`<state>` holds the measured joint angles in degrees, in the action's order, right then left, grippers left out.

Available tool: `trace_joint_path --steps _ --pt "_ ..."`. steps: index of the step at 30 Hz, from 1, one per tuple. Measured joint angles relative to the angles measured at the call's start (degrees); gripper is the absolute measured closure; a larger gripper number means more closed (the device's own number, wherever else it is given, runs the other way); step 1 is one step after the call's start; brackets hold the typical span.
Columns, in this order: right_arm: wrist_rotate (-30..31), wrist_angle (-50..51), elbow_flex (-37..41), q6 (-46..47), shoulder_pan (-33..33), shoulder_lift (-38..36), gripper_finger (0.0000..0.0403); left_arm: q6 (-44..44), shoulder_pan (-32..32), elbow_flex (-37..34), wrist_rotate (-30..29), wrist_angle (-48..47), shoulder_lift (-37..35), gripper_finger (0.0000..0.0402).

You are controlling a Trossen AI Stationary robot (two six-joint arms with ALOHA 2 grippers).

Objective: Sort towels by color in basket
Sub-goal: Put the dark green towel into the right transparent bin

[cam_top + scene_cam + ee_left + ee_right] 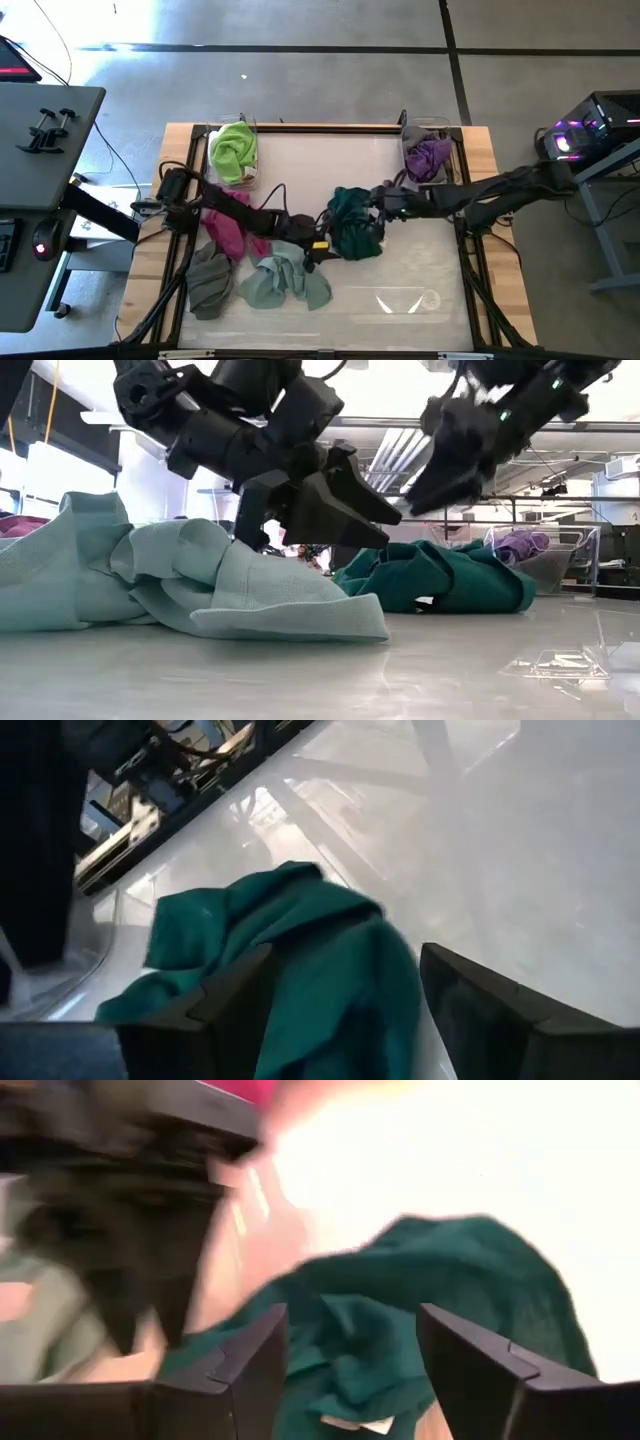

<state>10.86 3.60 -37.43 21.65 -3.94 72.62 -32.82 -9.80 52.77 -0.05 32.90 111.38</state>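
High view: left gripper (312, 248) and right gripper (378, 197), both open and empty, flank the dark green towel (352, 222) mid-table, seemingly released.

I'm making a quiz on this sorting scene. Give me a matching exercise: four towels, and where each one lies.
Towels:
1. lime towel
2. purple towel
3. dark green towel
4. mint towel

Places:
A. mid-table, between the two grippers
B. in the clear bin at the far right corner
C. in the clear bin at the far left corner
D. on the table's near side, beside a grey towel

Pairs: 1-C, 2-B, 3-A, 4-D
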Motion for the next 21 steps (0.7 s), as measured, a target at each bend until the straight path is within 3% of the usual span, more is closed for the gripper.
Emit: trace_joint_path --steps 4,9,16,21 --pt "0.1 0.6 0.0 -6.7 -4.0 -4.1 0.0183 -0.9 1.3 0.0 1.0 0.1 0.0 0.0169" --pt "-0.7 1.3 0.0 -14.0 -12.0 -3.8 0.0183 -1.6 3.2 0.0 5.1 1.8 0.9 0.0188" --pt "-0.3 1.7 0.0 -13.8 -18.9 1.8 0.0183 2.8 5.0 4.4 8.6 2.9 7.4 0.022" --pt "3.4 0.5 0.0 -12.9 -19.5 8.7 0.0183 11.4 6.6 7.9 8.6 2.8 9.4 0.0273"
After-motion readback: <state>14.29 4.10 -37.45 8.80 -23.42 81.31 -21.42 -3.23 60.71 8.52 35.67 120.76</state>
